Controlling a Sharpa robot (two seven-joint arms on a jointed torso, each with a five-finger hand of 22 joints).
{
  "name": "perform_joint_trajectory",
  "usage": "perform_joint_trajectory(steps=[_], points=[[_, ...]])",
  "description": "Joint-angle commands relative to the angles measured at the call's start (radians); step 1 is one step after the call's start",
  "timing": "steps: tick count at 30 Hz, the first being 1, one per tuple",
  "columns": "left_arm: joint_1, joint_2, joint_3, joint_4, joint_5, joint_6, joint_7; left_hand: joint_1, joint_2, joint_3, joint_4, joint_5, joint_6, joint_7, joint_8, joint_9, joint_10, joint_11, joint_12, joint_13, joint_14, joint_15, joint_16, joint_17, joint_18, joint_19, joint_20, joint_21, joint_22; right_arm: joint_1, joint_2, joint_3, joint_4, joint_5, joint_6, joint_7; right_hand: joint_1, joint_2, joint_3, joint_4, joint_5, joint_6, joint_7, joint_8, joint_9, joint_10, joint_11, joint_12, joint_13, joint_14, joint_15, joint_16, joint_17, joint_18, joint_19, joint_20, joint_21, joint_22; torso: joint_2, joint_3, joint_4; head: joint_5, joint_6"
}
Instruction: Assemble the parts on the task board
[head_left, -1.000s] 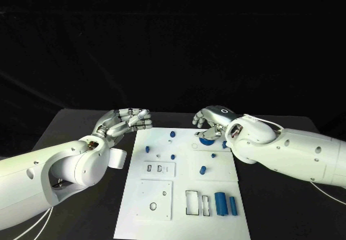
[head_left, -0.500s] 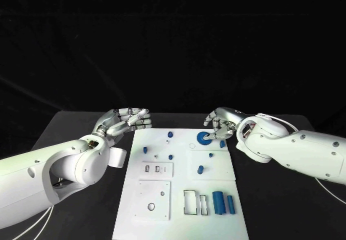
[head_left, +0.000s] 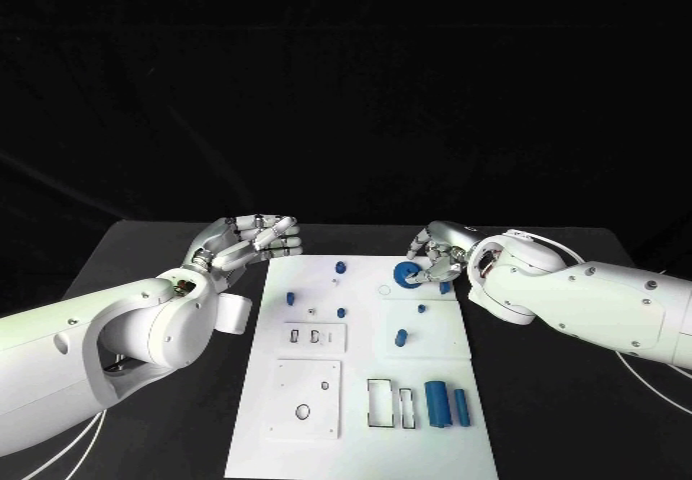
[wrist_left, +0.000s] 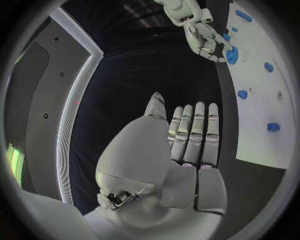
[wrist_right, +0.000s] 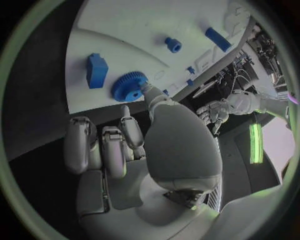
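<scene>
Task board (head_left: 368, 400): white plate, mid-table, long axis running away from the robot.
Right hand (head_left: 437, 257): at the board's far right corner, fingers curled down over the blue gear (head_left: 408, 275); one fingertip (wrist_right: 147, 90) touches the gear's rim. Whether it actually grips the gear, cannot tell.
Blue gear: flat on the board, far right, just beside a small blue block (wrist_right: 97, 70).
Left hand (head_left: 248, 243): over the black table (head_left: 173, 250) just off the board's far left edge, fingers straight and side by side, nothing held.
Other parts: two blue cylinders (head_left: 450, 406) lying near right; small blue pegs (head_left: 340, 268) scattered on the far half.
</scene>
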Motion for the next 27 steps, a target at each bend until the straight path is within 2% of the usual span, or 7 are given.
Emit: perform_joint_trajectory(steps=[1, 13, 20, 23, 24, 26, 27], points=[[0.001, 0.0, 0.001, 0.001, 0.003, 0.019, 0.005, -0.003, 0.008, -0.007, -0.001, -0.005, -0.008, 0.007, -0.004, 0.001, -0.006, 0.001, -0.005, 0.001, -0.005, -0.001, -0.005, 0.001, 0.019, 0.005, 0.001, -0.005, -0.001, -0.004, 0.004, 0.0, -0.003, -0.001, 0.03, -0.008, 0.012, 0.0, 0.011, 0.001, 0.012, 0.008, 0.003, 0.007, 0.002, 0.012, 0.001, 0.019, 0.018, 0.106, 0.005, 0.007, 0.262, -0.01, 0.011, 0.0, 0.005, 0.072, 0.0, -0.0006, 0.0, 0.0, -0.004], [0.001, 0.0, 0.001, -0.001, 0.003, 0.019, 0.004, -0.003, 0.008, -0.007, -0.001, -0.005, -0.008, 0.007, -0.004, 0.001, -0.006, 0.001, -0.005, 0.001, -0.005, -0.001, -0.005, 0.001, 0.019, 0.005, 0.001, -0.005, -0.001, -0.01, 0.015, 0.0, -0.017, -0.005, 0.042, -0.007, 0.014, 0.0, 0.067, 0.007, 0.054, 0.035, -0.002, 0.013, 0.005, 0.054, -0.004, 0.081, 0.078, 0.106, 0.002, 0.007, 0.262, -0.015, 0.026, -0.003, 0.021, 0.094, -0.001, -0.0003, -0.0003, 0.003, -0.007], [0.001, -0.001, 0.001, -0.001, 0.003, 0.018, 0.004, -0.002, 0.009, -0.009, -0.002, -0.005, -0.007, 0.007, -0.005, 0.002, -0.007, 0.001, -0.005, 0.001, -0.005, -0.001, -0.007, 0.002, 0.02, 0.006, 0.001, -0.006, -0.002, -0.012, 0.017, -0.001, -0.019, -0.004, 0.043, -0.006, 0.017, 0.007, 0.209, 0.002, 0.032, 0.099, -0.017, 0.022, 0.0, 0.084, -0.018, 0.117, 0.116, 0.106, -0.01, 0.007, 0.262, -0.018, 0.035, -0.013, 0.03, 0.109, -0.001, 0.0003, -0.0015, 0.005, -0.008], [0.001, -0.001, 0.001, -0.002, 0.003, 0.018, 0.004, -0.002, 0.009, -0.009, -0.002, -0.005, -0.007, 0.007, -0.005, 0.002, -0.007, 0.001, -0.005, 0.001, -0.005, -0.001, -0.007, 0.002, 0.02, 0.006, 0.001, -0.006, -0.002, -0.013, 0.016, -0.001, -0.017, -0.011, 0.037, -0.002, 0.023, 0.022, 0.315, -0.028, 0.004, 0.126, -0.025, 0.028, 0.006, 0.093, -0.026, 0.129, 0.129, 0.106, -0.018, 0.007, 0.262, -0.019, 0.039, -0.021, 0.032, 0.115, -0.001, 0.0007, -0.0018, 0.004, -0.009], [0.001, -0.001, 0.001, -0.002, 0.003, 0.018, 0.003, -0.002, 0.009, -0.009, -0.002, -0.005, -0.007, 0.007, -0.005, 0.002, -0.007, 0.001, -0.005, 0.001, -0.005, -0.001, -0.007, 0.002, 0.02, 0.006, 0.001, -0.006, -0.002, -0.013, 0.016, -0.001, -0.016, -0.017, 0.033, -0.001, 0.016, 0.02, 0.344, -0.039, -0.003, 0.13, -0.026, 0.029, 0.008, 0.095, -0.027, 0.13, 0.131, 0.106, -0.018, 0.007, 0.262, -0.019, 0.04, -0.022, 0.034, 0.118, -0.001, 0.0007, -0.0019, 0.004, -0.009], [0.001, -0.001, 0.001, -0.002, 0.003, 0.018, 0.003, -0.002, 0.009, -0.009, -0.002, -0.005, -0.007, 0.007, -0.005, 0.002, -0.007, 0.001, -0.005, 0.001, -0.005, -0.001, -0.007, 0.002, 0.02, 0.006, 0.001, -0.006, -0.002, -0.013, 0.016, -0.001, -0.013, -0.028, 0.024, 0.003, 0.013, 0.019, 0.354, -0.043, -0.002, 0.131, -0.026, 0.03, 0.01, 0.095, -0.027, 0.131, 0.131, 0.106, -0.019, 0.007, 0.262, -0.02, 0.041, -0.023, 0.034, 0.119, -0.001, 0.0009, -0.002, 0.004, -0.01], [0.001, -0.001, 0.001, -0.002, 0.003, 0.019, 0.003, -0.002, 0.009, -0.009, -0.002, -0.005, -0.007, 0.007, -0.005, 0.002, -0.007, 0.001, -0.005, 0.001, -0.005, -0.001, -0.007, 0.002, 0.02, 0.006, 0.001, -0.006, -0.002, -0.013, 0.016, -0.001, -0.011, -0.033, 0.018, 0.005, -0.008, 0.01, 0.388, -0.061, -0.003, 0.133, -0.027, 0.031, 0.016, 0.098, -0.027, 0.133, 0.134, 0.106, -0.019, 0.007, 0.262, -0.021, 0.044, -0.023, 0.036, 0.123, -0.001, 0.0009, -0.002, 0.005, -0.01]])
